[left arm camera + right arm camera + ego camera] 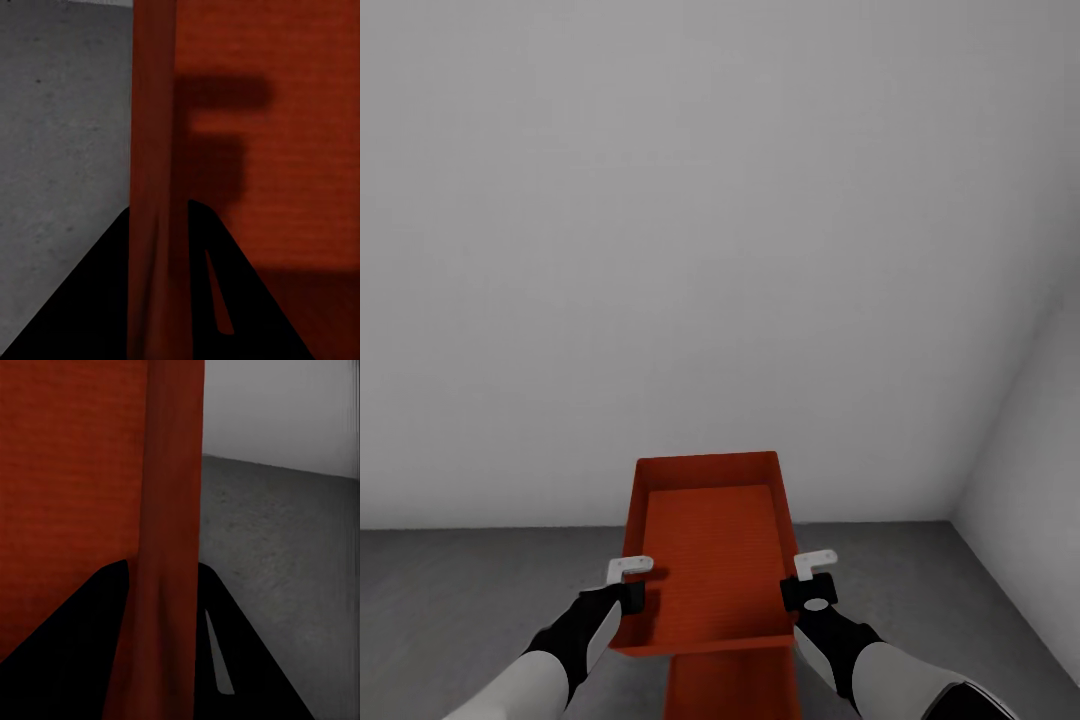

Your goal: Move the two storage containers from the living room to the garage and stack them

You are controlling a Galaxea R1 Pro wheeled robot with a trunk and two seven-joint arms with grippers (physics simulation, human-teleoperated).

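Note:
I hold one orange-red storage container (712,545) level in front of me, over the garage floor (470,590). My left gripper (628,585) is shut on its left side wall (154,150), which runs between the black fingers (90,300). My right gripper (808,582) is shut on the right side wall (176,472). The other storage container (732,688) shows as an orange-red strip directly below the held one's near edge. I cannot tell whether the two touch.
A pale grey wall (700,250) stands straight ahead and meets another wall (1040,480) in a corner at the right. Dark grey mottled concrete (277,540) spreads to both sides of the containers.

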